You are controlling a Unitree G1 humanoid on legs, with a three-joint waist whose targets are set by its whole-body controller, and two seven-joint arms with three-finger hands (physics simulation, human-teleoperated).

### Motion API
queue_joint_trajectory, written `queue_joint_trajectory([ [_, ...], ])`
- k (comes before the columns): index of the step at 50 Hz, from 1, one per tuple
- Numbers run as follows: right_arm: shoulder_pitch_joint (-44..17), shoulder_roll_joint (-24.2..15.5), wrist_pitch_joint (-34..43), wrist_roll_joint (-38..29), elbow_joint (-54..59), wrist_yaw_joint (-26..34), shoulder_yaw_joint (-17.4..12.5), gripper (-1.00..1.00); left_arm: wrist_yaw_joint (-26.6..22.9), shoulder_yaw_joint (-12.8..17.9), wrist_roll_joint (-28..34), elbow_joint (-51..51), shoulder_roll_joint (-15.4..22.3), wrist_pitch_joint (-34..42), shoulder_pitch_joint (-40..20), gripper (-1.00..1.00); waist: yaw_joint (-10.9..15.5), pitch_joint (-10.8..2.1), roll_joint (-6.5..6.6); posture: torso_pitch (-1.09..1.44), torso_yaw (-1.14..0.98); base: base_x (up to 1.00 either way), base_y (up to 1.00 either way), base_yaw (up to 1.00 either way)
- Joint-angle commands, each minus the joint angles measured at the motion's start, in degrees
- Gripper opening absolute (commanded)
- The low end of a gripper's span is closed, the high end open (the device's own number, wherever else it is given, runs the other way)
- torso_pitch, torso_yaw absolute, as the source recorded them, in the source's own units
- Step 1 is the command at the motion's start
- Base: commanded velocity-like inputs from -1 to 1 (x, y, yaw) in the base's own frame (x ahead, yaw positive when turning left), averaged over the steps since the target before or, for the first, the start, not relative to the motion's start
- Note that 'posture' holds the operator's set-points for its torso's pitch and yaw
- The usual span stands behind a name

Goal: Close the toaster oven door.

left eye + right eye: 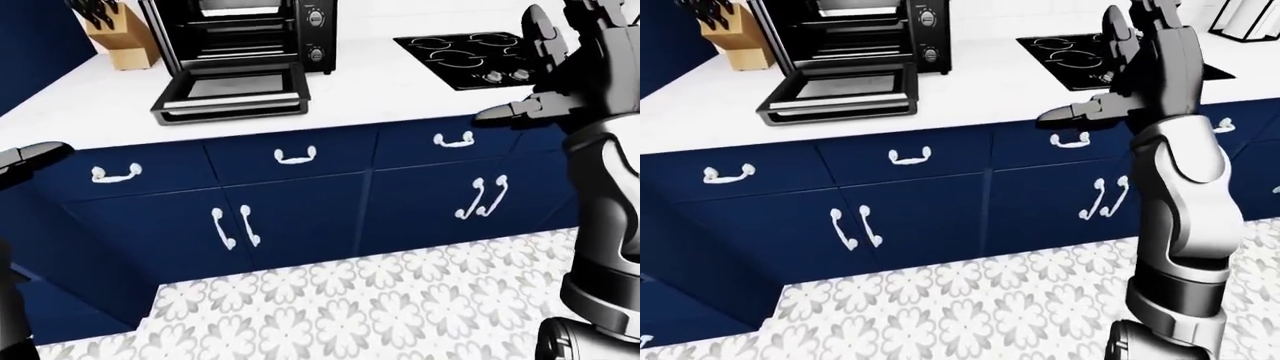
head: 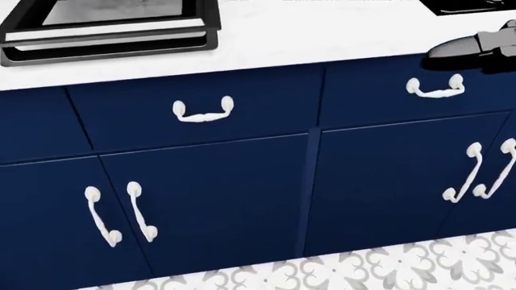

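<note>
The black toaster oven (image 1: 245, 34) stands on the white counter (image 1: 380, 90) at the top left of the left-eye view. Its door (image 1: 232, 91) is open and lies flat toward the counter's edge; the door also shows at the top left of the head view (image 2: 113, 27). My right hand (image 1: 1110, 67) is raised over the counter's edge, well to the right of the oven, with fingers spread, open and empty. One finger (image 2: 464, 47) shows in the head view. Only a dark tip of my left hand (image 1: 30, 156) shows at the left edge, below counter height.
A wooden knife block (image 1: 118, 41) stands left of the oven. A black cooktop (image 1: 468, 56) lies on the counter to the right. Blue drawers and cabinet doors with white handles (image 1: 295, 156) run below the counter. Patterned tile floor (image 1: 380, 307) lies underneath.
</note>
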Motion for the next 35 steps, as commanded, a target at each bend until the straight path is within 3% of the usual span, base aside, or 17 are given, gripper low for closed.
queue_joint_trajectory([
  [1, -1.5, -0.9, -1.6, 0.0, -1.4, -0.4, -1.0, 1.00, -0.3, 0.3, -0.1, -1.7, 1.1, -1.2, -1.2, 1.00, -0.2, -0.96, 0.16, 0.00, 0.00, 0.16, 0.03, 0.00],
  [3, -1.3, -0.9, -1.6, 0.0, -1.4, -0.3, -1.0, 1.00, -0.4, 0.2, 0.0, -1.4, 1.1, -1.4, -1.2, 1.00, 0.1, -1.23, -1.98, 0.00, 0.00, 0.15, 0.02, 0.00],
  [4, -1.2, -0.8, -1.7, -0.1, -1.3, -0.4, -0.9, 1.00, -0.3, 0.2, 0.0, -1.5, 1.1, -1.4, -1.1, 1.00, 0.1, -1.94, -3.87, 0.00, 0.00, 0.16, 0.02, 0.00],
  [5, -1.2, -0.8, -1.7, -0.1, -1.4, -0.4, -0.9, 1.00, -0.3, 0.3, -0.1, -1.6, 1.1, -1.3, -1.1, 1.00, -0.2, -1.45, -2.36, 0.00, 0.00, 0.15, 0.02, 0.00],
  [8, -1.3, -0.9, -1.4, 0.1, -1.5, -0.5, -1.1, 1.00, -0.3, 0.3, 0.0, -1.6, 1.0, -1.4, -1.1, 1.00, -0.8, -1.32, -2.36, 0.00, 0.00, 0.16, 0.03, 0.00],
  [13, -1.4, -1.0, -1.6, 0.2, -1.4, -0.5, -1.0, 1.00, -0.3, 0.4, -0.1, -1.5, 1.0, -1.6, -1.0, 1.00, -0.9, -0.71, 0.38, 0.00, 0.00, 0.16, 0.02, 0.00],
  [15, -1.3, -1.0, -1.6, 0.2, -1.4, -0.4, -1.1, 1.00, -0.2, 0.4, -0.1, -1.5, 1.0, -1.5, -1.0, 1.00, -1.3, -0.62, 2.38, 0.00, 0.00, 0.16, 0.02, 0.00],
  [17, -1.3, -1.1, -1.4, 0.5, -1.6, -0.4, -1.1, 1.00, -0.2, 0.5, -0.2, -1.6, 1.0, -1.5, -0.9, 1.00, -1.3, -1.56, 5.67, 0.00, 0.00, 0.16, 0.05, 0.00],
  [18, -1.3, -1.0, -1.4, 0.5, -1.5, -0.4, -1.1, 1.00, -0.2, 0.4, -0.2, -1.7, 0.9, -1.5, -0.9, 1.00, -0.7, -1.12, 3.41, 0.00, 0.00, 0.16, 0.05, 0.00],
  [19, -1.3, -1.0, -1.5, 0.5, -1.5, -0.4, -1.1, 1.00, -0.1, 0.4, -0.2, -1.8, 0.9, -1.4, -0.9, 1.00, -1.1, -1.13, 4.41, 0.00, 0.00, 0.16, 0.07, 0.00],
  [23, -1.5, -1.1, -1.2, 0.7, -1.7, -0.5, -1.1, 1.00, -0.1, 0.6, -0.4, -1.9, 1.0, -1.2, -0.9, 1.00, -0.5, -1.45, 2.34, 0.00, 0.00, 0.16, 0.08, 0.00],
  [26, -1.5, -1.2, -1.1, 0.8, -1.7, -0.6, -1.1, 1.00, 0.0, 0.5, -0.5, -1.9, 1.0, -1.1, -0.9, 1.00, -0.3, -0.87, 0.32, 0.00, 0.00, 0.16, 0.09, 0.00],
  [28, -1.5, -1.2, -1.1, 0.8, -1.7, -0.6, -1.1, 1.00, 0.1, 0.5, -0.4, -2.0, 1.0, -1.0, -0.9, 1.00, -0.1, -1.11, -1.84, 0.00, 0.00, 0.16, 0.09, 0.00],
  [29, -1.6, -1.3, -1.1, 0.9, -1.8, -0.5, -1.2, 1.00, 0.1, 0.5, -0.5, -2.2, 1.0, -0.9, -1.0, 1.00, 0.0, -1.66, -3.72, 0.00, 0.00, 0.16, 0.11, 0.00],
  [30, -1.6, -1.3, -1.0, 0.9, -1.8, -0.6, -1.2, 1.00, 0.2, 0.5, -0.5, -2.2, 1.0, -0.8, -1.0, 1.00, -0.3, -1.55, -2.64, 0.00, 0.00, 0.16, 0.10, 0.00],
  [32, -1.7, -1.3, -0.9, 1.0, -1.8, -0.6, -1.1, 1.00, 0.2, 0.6, -0.6, -2.2, 1.1, -0.8, -1.0, 1.00, -0.5, -1.25, -2.89, 0.00, 0.00, 0.16, 0.11, 0.00],
  [35, -2.0, -1.2, -0.4, 1.2, -2.1, -0.8, -1.0, 1.00, 0.2, 0.7, -0.8, -2.2, 1.3, -0.6, -1.1, 1.00, -0.8, -1.64, -1.94, 0.00, 0.00, 0.15, 0.12, 0.00],
])
